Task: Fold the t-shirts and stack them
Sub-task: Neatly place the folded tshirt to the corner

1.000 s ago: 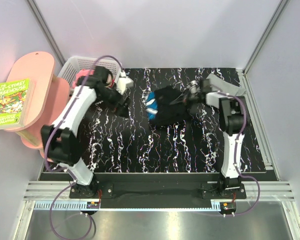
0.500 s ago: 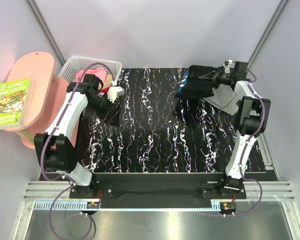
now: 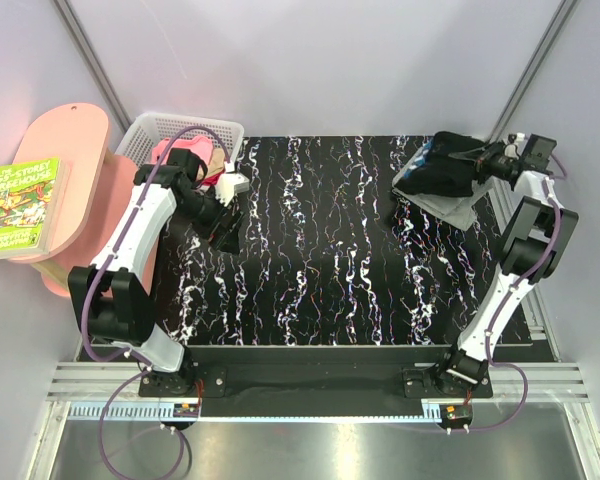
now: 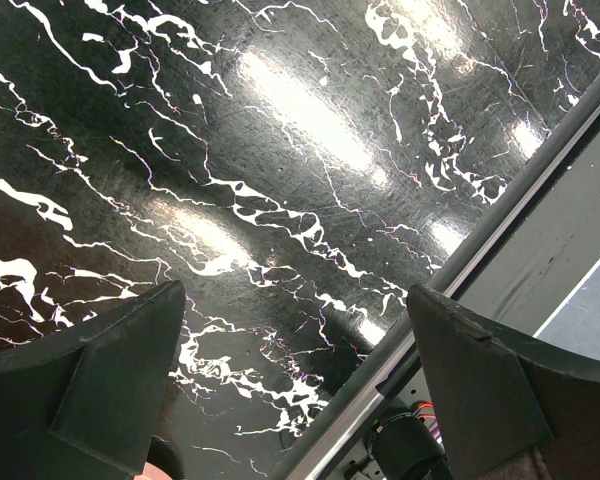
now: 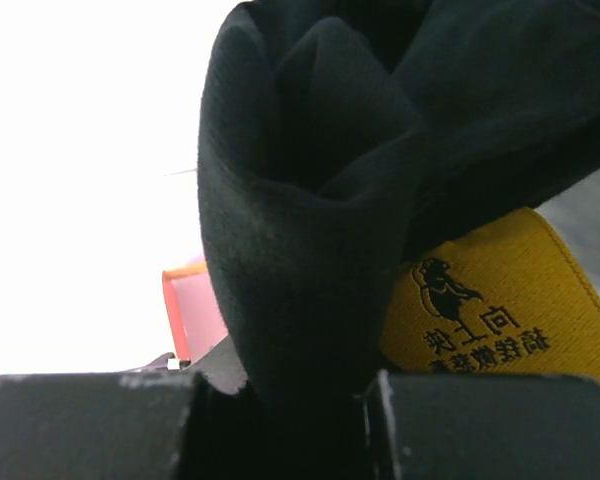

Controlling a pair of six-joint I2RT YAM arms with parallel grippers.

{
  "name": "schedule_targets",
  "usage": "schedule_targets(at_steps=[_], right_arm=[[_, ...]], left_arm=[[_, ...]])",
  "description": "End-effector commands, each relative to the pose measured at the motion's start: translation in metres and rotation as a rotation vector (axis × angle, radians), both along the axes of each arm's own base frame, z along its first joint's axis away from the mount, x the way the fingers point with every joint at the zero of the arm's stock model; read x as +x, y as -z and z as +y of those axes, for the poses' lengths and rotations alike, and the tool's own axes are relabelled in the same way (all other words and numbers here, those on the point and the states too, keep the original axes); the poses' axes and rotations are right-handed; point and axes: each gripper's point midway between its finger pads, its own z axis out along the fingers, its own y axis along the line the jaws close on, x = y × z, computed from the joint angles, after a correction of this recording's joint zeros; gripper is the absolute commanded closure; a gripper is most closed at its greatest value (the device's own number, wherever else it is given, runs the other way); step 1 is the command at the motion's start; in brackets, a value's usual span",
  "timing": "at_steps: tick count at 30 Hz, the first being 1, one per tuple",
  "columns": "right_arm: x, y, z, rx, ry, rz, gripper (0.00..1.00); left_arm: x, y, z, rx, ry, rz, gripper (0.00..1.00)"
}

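Note:
My right gripper (image 3: 487, 160) is shut on the bunched black t-shirt (image 3: 448, 168) at the far right back corner, holding it over a flat light grey t-shirt (image 3: 458, 210) on the table. In the right wrist view the black cloth (image 5: 300, 220) fills the space between my fingers (image 5: 80, 420), and a yellow label (image 5: 490, 300) shows on it. My left gripper (image 3: 228, 232) is open and empty, well above the marbled table near the basket. The left wrist view shows it (image 4: 292, 300) with only bare tabletop between the fingers.
A white basket (image 3: 160, 125) at the back left holds pink (image 3: 180, 152) and red cloth. A pink side stand (image 3: 75, 150) with a green book (image 3: 20, 205) is left of the table. The table's metal edge rail (image 4: 460, 270) is near my left gripper.
My right arm has swung the black t-shirt from the table's middle to the far right back corner, over the grey shirt. My left arm drew back left, then stayed still.

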Motion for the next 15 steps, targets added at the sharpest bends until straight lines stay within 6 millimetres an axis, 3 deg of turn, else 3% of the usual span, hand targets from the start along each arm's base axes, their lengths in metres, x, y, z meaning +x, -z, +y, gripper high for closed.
schedule_targets(at_steps=[1,3,5,6,7,8,10,11,13,14,15], right_arm=[[-0.02,-0.006,0.005,-0.039,-0.024,0.014,1.0],[-0.029,0.013,0.005,-0.054,-0.023,0.075,0.99],[-0.039,0.035,0.006,-0.056,-0.02,0.173,0.89],[-0.042,0.047,0.003,-0.107,-0.011,0.196,0.68],[-0.052,0.058,0.004,-0.112,-0.01,0.275,0.53],[-0.055,0.063,0.0,-0.146,-0.002,0.301,0.29],[-0.068,0.075,-0.008,-0.236,0.026,0.387,0.01],[-0.069,0.067,-0.014,-0.284,0.049,0.395,0.0],[-0.083,0.07,-0.035,-0.43,0.127,0.499,0.0],[-0.082,0.05,-0.046,-0.497,0.173,0.485,0.01],[-0.088,0.048,-0.068,-0.603,0.247,0.535,0.0]], left_arm=[[0.009,-0.009,-0.003,-0.028,0.013,-0.04,0.01],[0.009,-0.01,-0.003,-0.027,0.017,-0.046,0.01],[0.01,-0.01,-0.004,-0.03,0.02,-0.045,0.01],[0.011,-0.011,-0.004,-0.03,0.02,-0.05,0.01],[0.011,-0.012,-0.004,-0.034,0.022,-0.051,0.01],[0.012,-0.014,-0.005,-0.037,0.027,-0.059,0.01],[0.012,-0.015,-0.006,-0.043,0.03,-0.062,0.01],[0.012,-0.015,-0.006,-0.043,0.031,-0.062,0.01],[0.012,-0.015,-0.007,-0.048,0.034,-0.06,0.01],[0.011,-0.013,-0.007,-0.05,0.037,-0.055,0.01],[0.01,-0.012,-0.007,-0.052,0.039,-0.052,0.01]])
